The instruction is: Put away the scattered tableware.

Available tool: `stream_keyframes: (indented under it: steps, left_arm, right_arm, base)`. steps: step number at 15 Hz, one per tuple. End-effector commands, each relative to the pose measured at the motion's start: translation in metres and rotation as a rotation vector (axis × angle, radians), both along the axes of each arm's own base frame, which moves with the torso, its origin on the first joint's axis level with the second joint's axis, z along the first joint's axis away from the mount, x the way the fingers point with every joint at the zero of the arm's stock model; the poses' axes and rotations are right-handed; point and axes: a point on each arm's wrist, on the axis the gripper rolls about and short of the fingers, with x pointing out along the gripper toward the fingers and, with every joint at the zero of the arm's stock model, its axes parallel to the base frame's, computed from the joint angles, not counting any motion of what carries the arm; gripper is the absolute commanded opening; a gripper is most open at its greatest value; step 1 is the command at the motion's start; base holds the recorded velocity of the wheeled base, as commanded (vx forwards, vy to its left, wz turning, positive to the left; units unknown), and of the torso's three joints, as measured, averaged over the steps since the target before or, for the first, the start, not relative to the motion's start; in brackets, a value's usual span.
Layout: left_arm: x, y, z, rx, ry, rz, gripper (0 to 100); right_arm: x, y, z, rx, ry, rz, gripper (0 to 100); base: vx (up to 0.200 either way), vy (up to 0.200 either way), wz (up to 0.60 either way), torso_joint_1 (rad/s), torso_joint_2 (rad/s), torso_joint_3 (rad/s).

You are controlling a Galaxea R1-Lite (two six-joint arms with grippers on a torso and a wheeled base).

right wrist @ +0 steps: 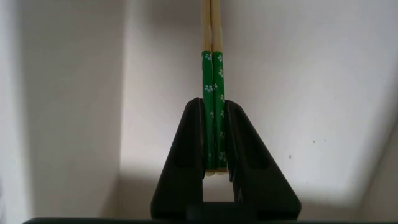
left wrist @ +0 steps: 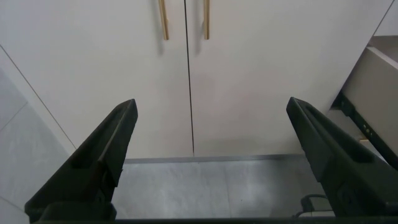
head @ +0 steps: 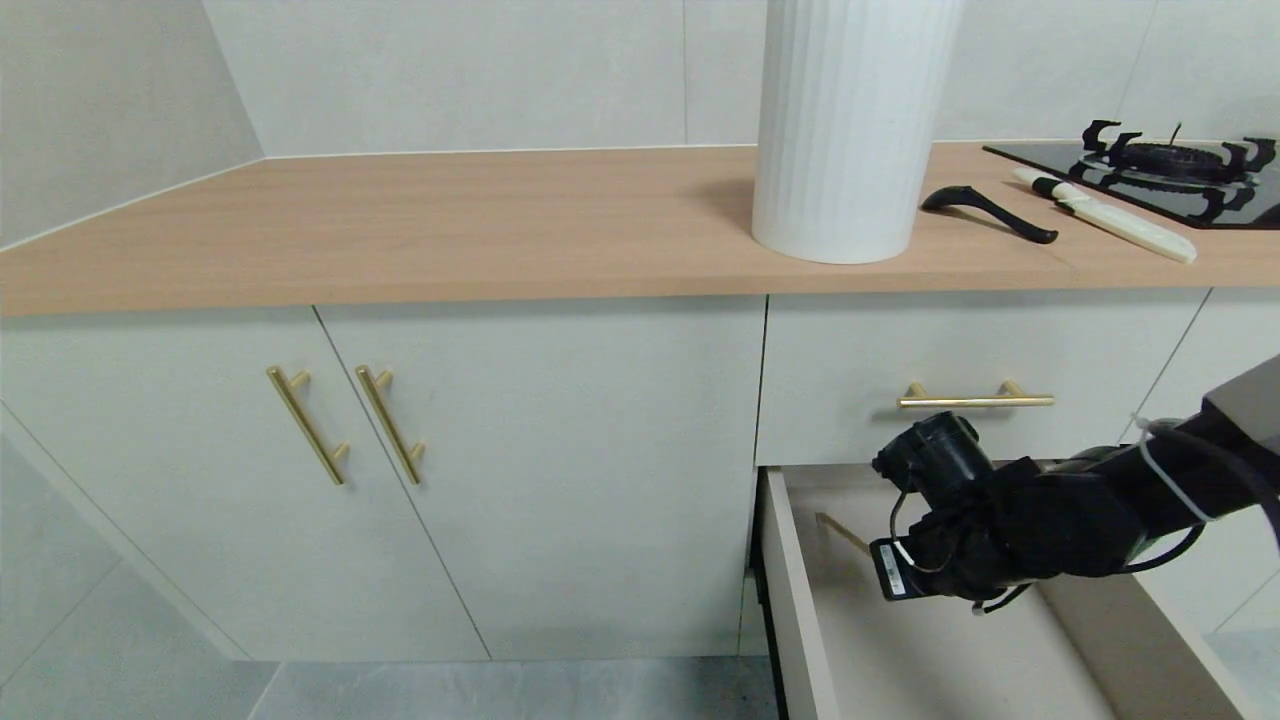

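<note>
My right gripper [right wrist: 215,109] is shut on a pair of wooden chopsticks [right wrist: 211,37] with green, white-dotted ends. It holds them over the inside of the open drawer [head: 792,590]. In the head view the right gripper [head: 885,555] hangs low in that drawer, and the chopsticks [head: 840,533] stick out from it toward the drawer's back left. A black spoon [head: 985,212] and a white knife [head: 1110,217] lie on the wooden counter at the right. My left gripper [left wrist: 211,109] is open and holds nothing. It sits low in front of the cabinet doors [left wrist: 186,74].
A tall white ribbed cylinder [head: 845,120] stands on the counter [head: 450,220] beside the spoon. A black gas hob [head: 1170,165] sits at the far right. Above the open drawer is a shut drawer with a gold handle [head: 975,400]. Two doors with gold handles [head: 345,425] are to the left.
</note>
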Motion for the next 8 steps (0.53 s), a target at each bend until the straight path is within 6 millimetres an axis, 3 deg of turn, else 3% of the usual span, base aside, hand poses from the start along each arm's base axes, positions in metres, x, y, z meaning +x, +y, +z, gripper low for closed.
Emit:
stream_keyframes:
  steps: [1,4,8]
  left_arm:
    - [0.0,0.0,0.0,0.0,-0.001,0.0,100]
    - [0.0,0.0,0.0,0.0,0.001,0.0,100]
    - [0.0,0.0,0.0,0.0,-0.001,0.0,100]
  right_arm:
    - [0.005,0.003,-0.019,-0.025,0.038,-0.009,0]
    - [0.002,0.007,-0.03,-0.041,0.072,0.004,0]
    - [0.004,0.01,-0.07,-0.095,0.173,0.01,0]
  base:
    - [0.0,0.0,0.0,0.0,0.0,0.0]
    - [0.0,0.0,0.0,0.0,0.0,0.0]
    - [0.0,0.0,0.0,0.0,0.0,0.0]
